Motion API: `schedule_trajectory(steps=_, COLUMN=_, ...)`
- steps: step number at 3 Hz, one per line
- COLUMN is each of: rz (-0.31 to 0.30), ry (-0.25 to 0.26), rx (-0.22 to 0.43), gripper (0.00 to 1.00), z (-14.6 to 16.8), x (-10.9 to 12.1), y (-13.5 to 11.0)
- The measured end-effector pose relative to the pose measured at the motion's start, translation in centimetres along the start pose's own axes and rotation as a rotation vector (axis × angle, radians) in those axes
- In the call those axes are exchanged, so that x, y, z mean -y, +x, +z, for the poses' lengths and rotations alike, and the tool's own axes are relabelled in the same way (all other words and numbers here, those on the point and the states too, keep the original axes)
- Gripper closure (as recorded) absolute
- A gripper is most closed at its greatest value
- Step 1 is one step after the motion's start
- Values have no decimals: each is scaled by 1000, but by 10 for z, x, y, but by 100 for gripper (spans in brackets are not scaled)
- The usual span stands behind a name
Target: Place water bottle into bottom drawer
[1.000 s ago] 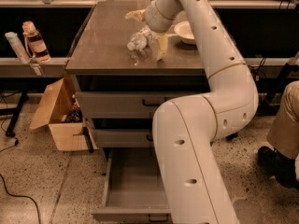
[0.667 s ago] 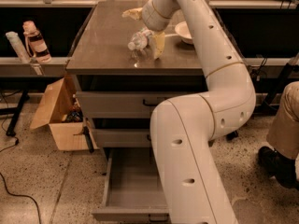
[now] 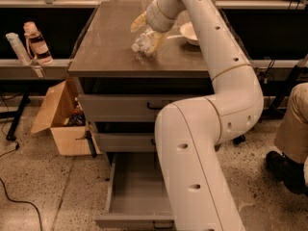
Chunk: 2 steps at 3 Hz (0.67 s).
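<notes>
Gripper [image 3: 147, 31] jaws have narrowed, closing around the water bottle [image 3: 141, 45] on the counter [image 3: 106, 47]. Next: lift, then lower into the open bottom drawer [image 3: 137, 191].

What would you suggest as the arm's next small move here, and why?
Probably finish closing the claw on the bottle and raise it just off the cabinet top. The claw is right at the bottle, which lies on the top, and the bottom drawer is already pulled out below, so nothing else seems to need doing first.
</notes>
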<state>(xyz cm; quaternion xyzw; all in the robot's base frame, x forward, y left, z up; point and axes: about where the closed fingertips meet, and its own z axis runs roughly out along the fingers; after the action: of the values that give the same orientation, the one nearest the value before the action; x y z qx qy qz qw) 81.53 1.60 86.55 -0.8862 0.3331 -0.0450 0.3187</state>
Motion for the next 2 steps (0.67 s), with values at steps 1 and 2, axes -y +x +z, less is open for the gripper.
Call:
schedule_trajectory(steps=1, rz=0, ry=0, rx=0, gripper=66, z=0, x=0, y=0)
schedule_trajectory(steps=2, rz=0, ry=0, rx=0, gripper=89, z=0, x=0, y=0)
